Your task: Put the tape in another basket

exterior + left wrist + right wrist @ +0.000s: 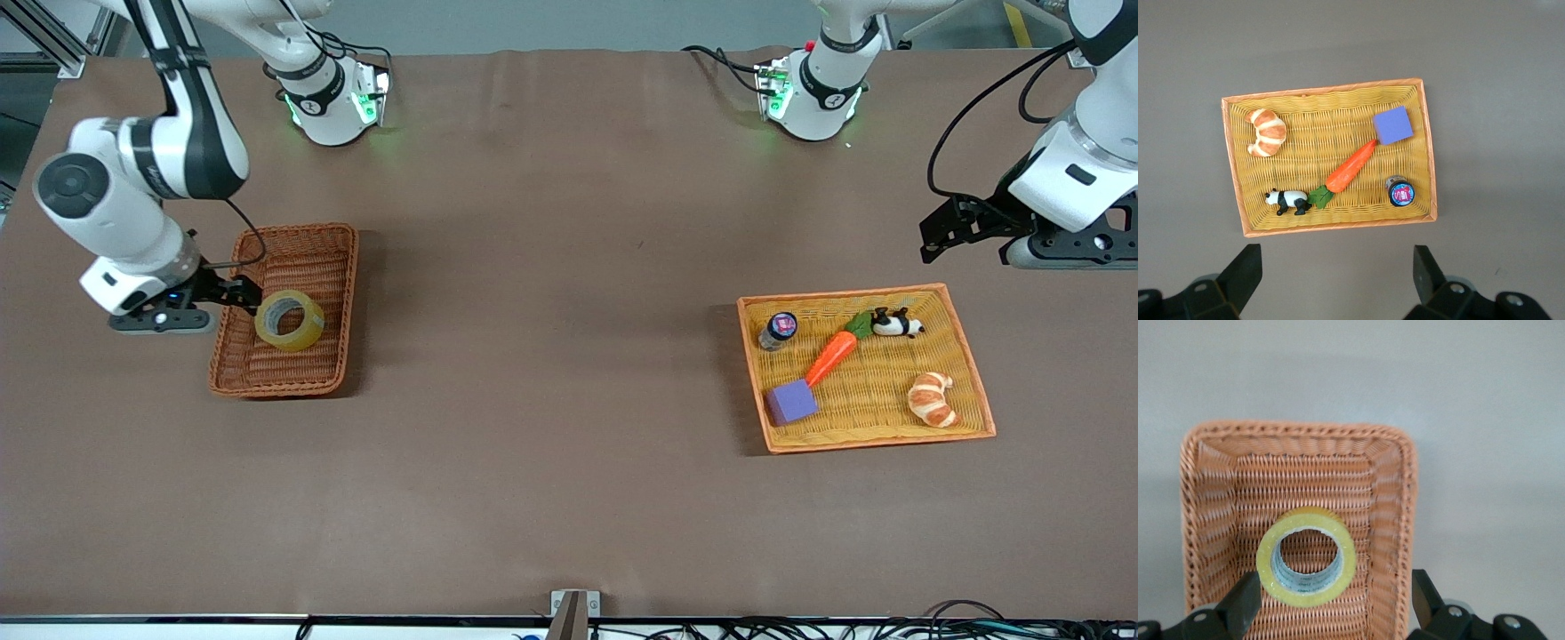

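Note:
The tape (pixel 307 331), a yellowish ring, lies in the reddish-brown wicker basket (pixel 293 253) at the right arm's end of the table. My right gripper (pixel 247 293) is open and well above the basket and the tape. In the right wrist view the tape (pixel 1348 563) sits near one finger (pixel 1245 603) of the right gripper (pixel 1335 603), and the other finger is over the table outside the basket's rim (pixel 1298 430). My left gripper (pixel 942 238) is open and empty, waiting above the table by the yellow tray; it shows in the left wrist view (pixel 1336 280).
A flat yellow tray with an orange rim (pixel 876 391) lies at the left arm's end and also shows in the left wrist view (pixel 1318 133). It holds a croissant (pixel 932 399), a carrot (pixel 833 354), a purple block (pixel 791 402), a panda figure (pixel 896 324) and a small jar (pixel 780 329).

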### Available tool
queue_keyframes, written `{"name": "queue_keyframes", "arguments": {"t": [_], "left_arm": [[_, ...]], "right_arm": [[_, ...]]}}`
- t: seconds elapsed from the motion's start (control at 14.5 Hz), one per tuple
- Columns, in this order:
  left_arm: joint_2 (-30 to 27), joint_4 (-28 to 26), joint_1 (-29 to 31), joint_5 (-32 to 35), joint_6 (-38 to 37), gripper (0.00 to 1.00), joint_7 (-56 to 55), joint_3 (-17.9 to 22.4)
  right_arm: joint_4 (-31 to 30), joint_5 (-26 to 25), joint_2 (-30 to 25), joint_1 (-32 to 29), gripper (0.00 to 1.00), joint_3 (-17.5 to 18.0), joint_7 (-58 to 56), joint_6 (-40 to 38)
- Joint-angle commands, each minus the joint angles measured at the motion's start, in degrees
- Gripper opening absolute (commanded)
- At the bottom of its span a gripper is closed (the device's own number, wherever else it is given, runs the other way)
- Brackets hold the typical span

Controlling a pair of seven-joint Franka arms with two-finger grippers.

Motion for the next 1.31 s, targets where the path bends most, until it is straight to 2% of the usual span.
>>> {"name": "queue_keyframes", "arguments": {"t": [0.0,0.14,0.21,0.28,0.41,0.55,0.69,0.89,1.24], "left_arm": [[-0.1,0.3,0.3,1.0,0.1,1.0,-0.6,-0.3],[-0.1,0.3,0.3,0.9,0.1,1.0,-0.6,-0.3],[-0.1,0.3,0.3,0.7,0.1,1.0,-0.6,-0.3],[-0.1,0.3,0.2,0.6,0.1,1.0,-0.6,-0.3],[-0.1,0.4,0.2,0.5,0.1,1.0,-0.7,-0.3],[-0.1,0.5,0.3,0.5,0.1,1.0,-0.6,-0.3],[-0.1,0.5,0.3,0.5,-0.1,1.0,-0.6,-0.3],[-0.3,0.5,0.3,0.4,-0.3,1.0,-0.7,-0.2],[-0.4,0.9,0.3,0.4,-0.3,1.0,-0.6,-0.2]], "right_arm": [[12.9,0.0,-0.6,0.7,1.0,0.2,1.2,-11.8],[17.6,1.2,-0.6,1.0,1.0,0.2,1.2,-15.9],[20.2,3.9,-0.6,0.9,1.0,0.2,1.2,-18.5],[23.6,6.1,-0.6,0.6,1.0,0.1,1.2,-21.4],[31.7,7.2,-0.2,-0.6,1.0,0.1,1.0,-28.5],[35.7,7.6,0.1,-1.3,1.0,0.2,1.0,-32.5],[39.0,10.3,0.0,-3.0,1.0,1.2,1.1,-38.1],[40.5,10.2,0.0,-5.7,1.0,4.8,1.2,-42.6],[40.5,9.5,0.0,-5.2,1.0,4.7,1.1,-42.7]]}}
